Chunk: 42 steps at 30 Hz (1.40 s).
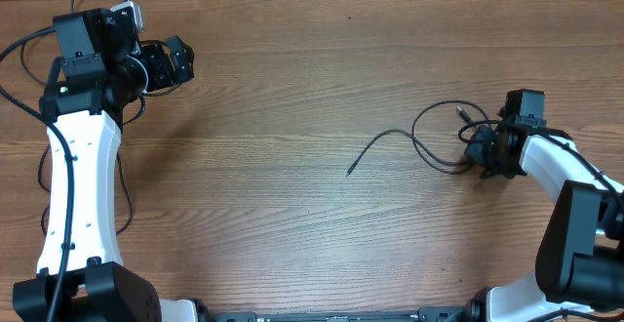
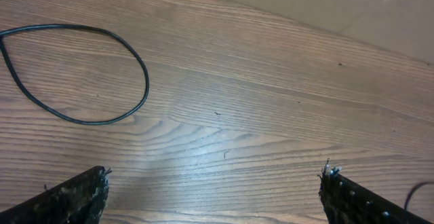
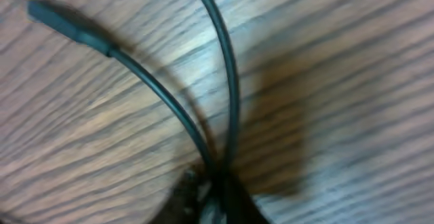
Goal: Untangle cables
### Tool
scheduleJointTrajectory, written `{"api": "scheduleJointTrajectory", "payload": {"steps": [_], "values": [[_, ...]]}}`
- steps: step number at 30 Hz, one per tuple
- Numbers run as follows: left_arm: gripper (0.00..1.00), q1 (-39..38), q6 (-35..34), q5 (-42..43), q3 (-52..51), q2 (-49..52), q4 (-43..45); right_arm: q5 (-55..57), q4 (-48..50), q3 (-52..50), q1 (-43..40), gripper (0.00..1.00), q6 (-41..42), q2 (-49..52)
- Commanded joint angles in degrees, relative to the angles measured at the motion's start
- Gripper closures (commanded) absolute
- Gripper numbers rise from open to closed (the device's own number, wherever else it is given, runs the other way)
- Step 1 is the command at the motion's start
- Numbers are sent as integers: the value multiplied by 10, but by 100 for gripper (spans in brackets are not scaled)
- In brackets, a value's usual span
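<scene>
Right gripper [image 1: 482, 153] was clamped shut on one cable [image 1: 415, 135] where two strands met, probably to drag the loop apart. Left gripper [image 1: 174, 63] hung wide open and empty, well apart from it.

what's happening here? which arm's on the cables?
The right gripper is shut on one cable at the right side of the table. The right wrist view shows two strands pinched where they meet. From the grip, a loop and a loose tail run out across the wood. The left gripper is open and empty at the other side of the table, away from that cable. That cable is already apart from the others.
</scene>
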Motion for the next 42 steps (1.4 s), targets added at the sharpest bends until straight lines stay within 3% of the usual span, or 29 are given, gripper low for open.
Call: {"api": "scheduleJointTrajectory", "payload": {"steps": [1,6,12,16,18,19,20,23,29,35,37,42], "values": [[0,-1,13,-3,7,-5,0,-93,5,-9,24,96,-2,29],[0,-1,13,74,7,-5,2,-164,75,-9,116,96,1,29],[1,-13,12,127,5,-3,0,-162,125,-9,200,96,14,29],[0,-54,13,121,5,-3,2,-161,128,3,198,67,13,29],[1,-108,13,46,5,-3,7,-161,121,38,185,40,13,28],[1,-121,12,31,5,-3,9,-161,117,46,183,35,13,27],[0,-141,8,8,5,-3,12,-159,106,65,177,21,13,26],[0,-217,-50,-60,5,3,20,-128,58,125,163,7,9,25],[0,-292,-113,-98,5,31,33,-80,3,173,145,0,9,25],[0,-362,-301,-97,5,104,47,-65,-6,183,95,0,14,24],[7,-389,-367,-91,5,135,47,-65,-10,183,73,0,14,24],[22,-432,-388,-104,5,174,45,-64,-27,183,44,0,16,24]]}}
